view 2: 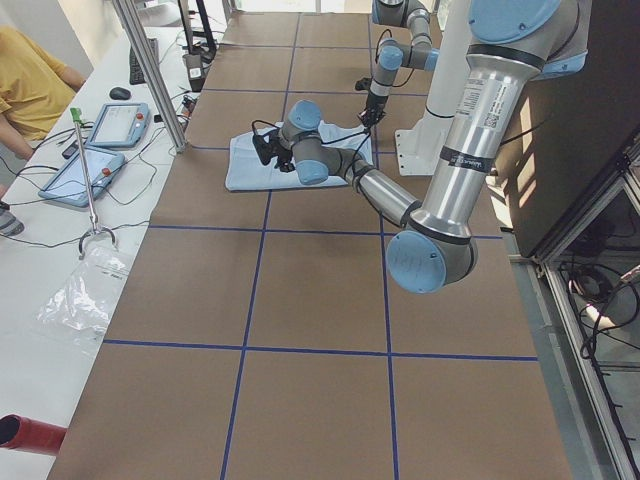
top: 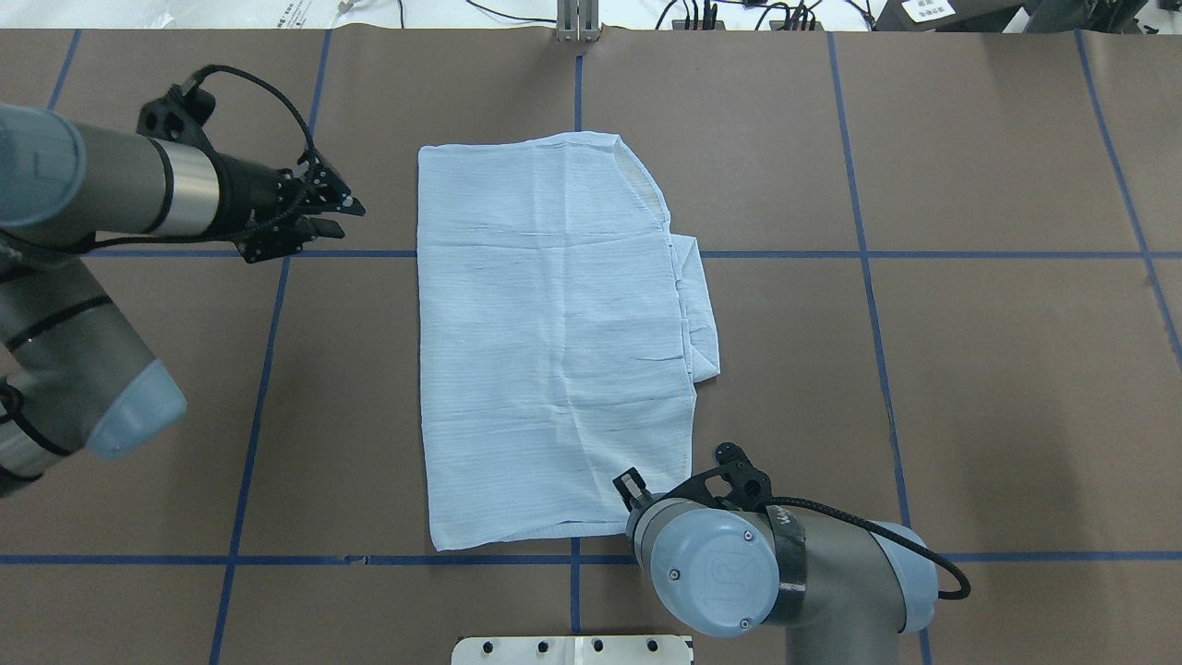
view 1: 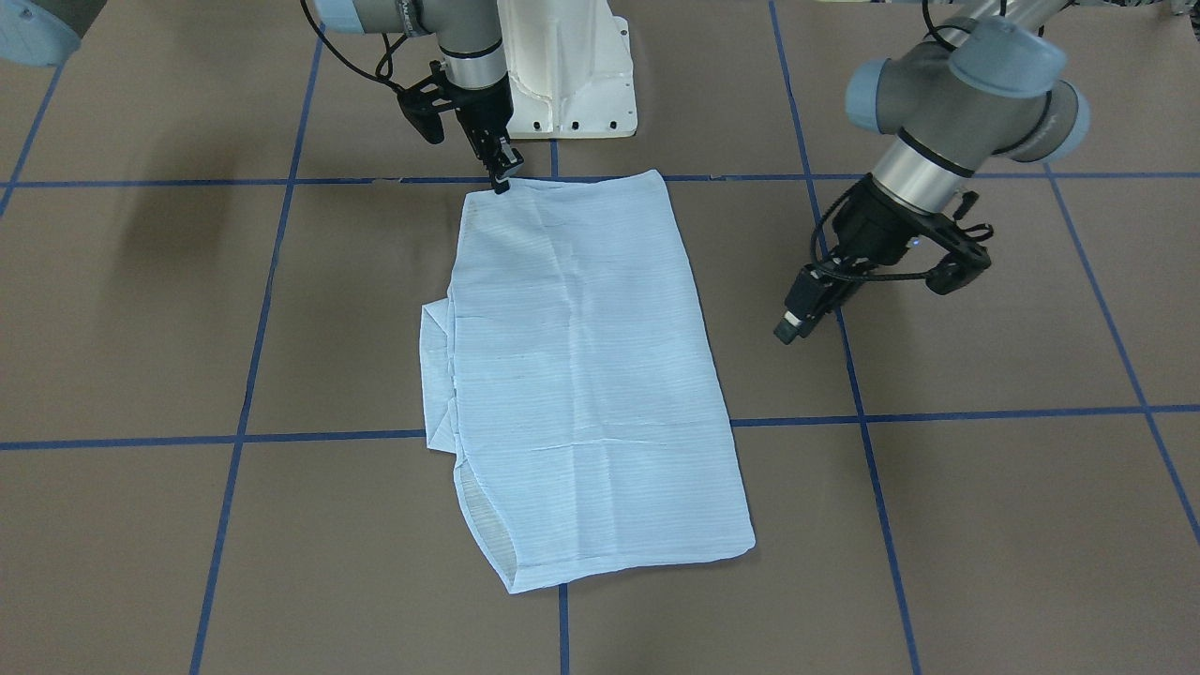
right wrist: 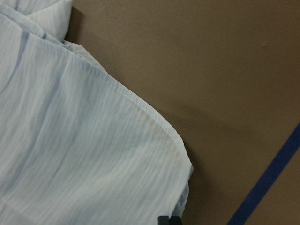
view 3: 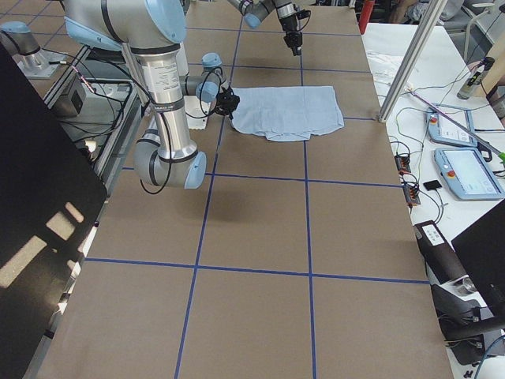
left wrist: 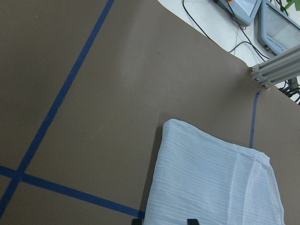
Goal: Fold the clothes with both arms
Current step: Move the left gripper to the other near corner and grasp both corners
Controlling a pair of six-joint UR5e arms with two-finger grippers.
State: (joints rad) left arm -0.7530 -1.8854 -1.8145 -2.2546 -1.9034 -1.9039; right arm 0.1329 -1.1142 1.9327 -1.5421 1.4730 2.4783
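The pale-blue striped shirt (view 1: 581,375) lies folded into a long flat rectangle in the middle of the table (top: 554,351), with a folded sleeve sticking out on one long side (top: 700,314). My right gripper (view 1: 502,180) points down at the shirt's corner nearest the robot base. In the right wrist view its fingertips (right wrist: 168,219) are together at the cloth's edge (right wrist: 79,140), and the corner is slightly raised. My left gripper (top: 346,217) is open and empty, hovering beside the far end of the shirt's other long side, apart from the cloth (left wrist: 211,183).
The brown table bears a grid of blue tape lines (view 1: 562,422). The white pedestal base (view 1: 567,66) stands just behind the shirt's near end. An aluminium post (top: 577,18) is at the far edge. Tablets and cables lie on the operators' desk (view 3: 465,170).
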